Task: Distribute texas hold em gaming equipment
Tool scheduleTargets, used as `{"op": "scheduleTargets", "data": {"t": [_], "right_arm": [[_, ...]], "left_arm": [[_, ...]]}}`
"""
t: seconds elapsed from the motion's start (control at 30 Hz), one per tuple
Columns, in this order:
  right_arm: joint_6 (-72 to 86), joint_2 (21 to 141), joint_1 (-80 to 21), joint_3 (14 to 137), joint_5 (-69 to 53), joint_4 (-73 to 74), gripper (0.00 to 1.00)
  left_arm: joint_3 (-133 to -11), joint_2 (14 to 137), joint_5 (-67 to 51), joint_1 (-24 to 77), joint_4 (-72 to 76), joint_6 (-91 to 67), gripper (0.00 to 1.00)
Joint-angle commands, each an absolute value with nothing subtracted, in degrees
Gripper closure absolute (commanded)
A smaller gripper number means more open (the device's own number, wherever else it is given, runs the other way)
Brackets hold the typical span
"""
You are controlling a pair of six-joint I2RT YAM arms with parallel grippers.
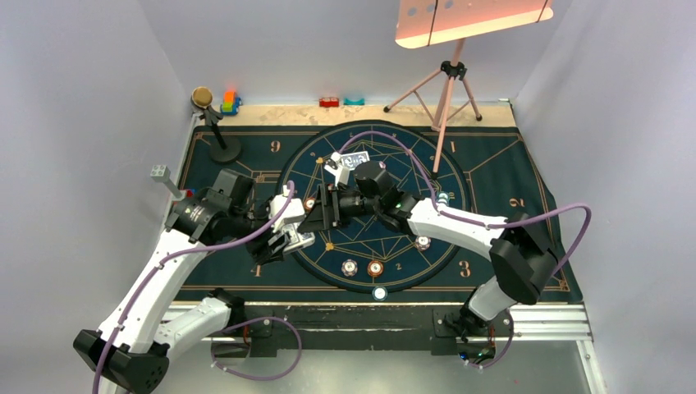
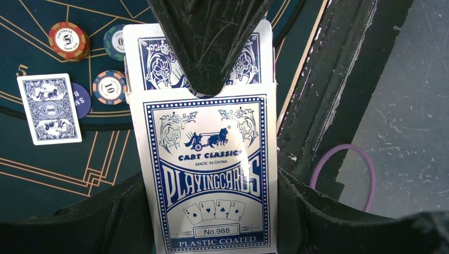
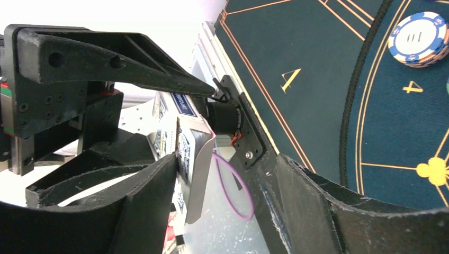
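Note:
My left gripper [image 1: 294, 240] is shut on a blue-and-white playing-card box [image 2: 209, 174], held above the mat's left side. Blue-backed cards [image 2: 153, 58] stick out of the box's open end. My right gripper [image 1: 318, 215] is open, its jaws wide around that end; one finger [image 2: 206, 37] lies over the cards. The right wrist view shows the box [image 3: 188, 153] edge-on against one finger. A single face-down card [image 2: 49, 108] lies on the mat next to several chips [image 2: 109, 87]. More chips [image 1: 375, 268] and cards [image 1: 349, 162] lie on the round pattern.
The dark blue mat [image 1: 492, 164] covers the table. A small stand [image 1: 215, 123] is at the back left, a tripod [image 1: 447, 90] at the back right, and toy blocks [image 1: 230, 102] along the back edge. A blue-white chip [image 3: 418, 37] lies near my right gripper.

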State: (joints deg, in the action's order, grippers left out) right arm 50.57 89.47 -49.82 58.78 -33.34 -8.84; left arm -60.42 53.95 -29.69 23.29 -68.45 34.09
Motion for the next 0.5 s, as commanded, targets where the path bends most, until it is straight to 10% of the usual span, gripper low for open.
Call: {"op": "scheduleTargets", "data": {"t": [0.0,0.47], "right_arm": [[51.3,88.0,-49.8,58.9,-35.0,-11.7,0.31],[52.5,83.4,-47.1,54.2,-34.5,-11.7,0.57]], "left_arm": [[-62.7,53.5,-31.8,23.3,-66.5,34.1,1.00],[-63.0,53.2,-32.0,23.3,-66.8,34.0,1.00]]}}
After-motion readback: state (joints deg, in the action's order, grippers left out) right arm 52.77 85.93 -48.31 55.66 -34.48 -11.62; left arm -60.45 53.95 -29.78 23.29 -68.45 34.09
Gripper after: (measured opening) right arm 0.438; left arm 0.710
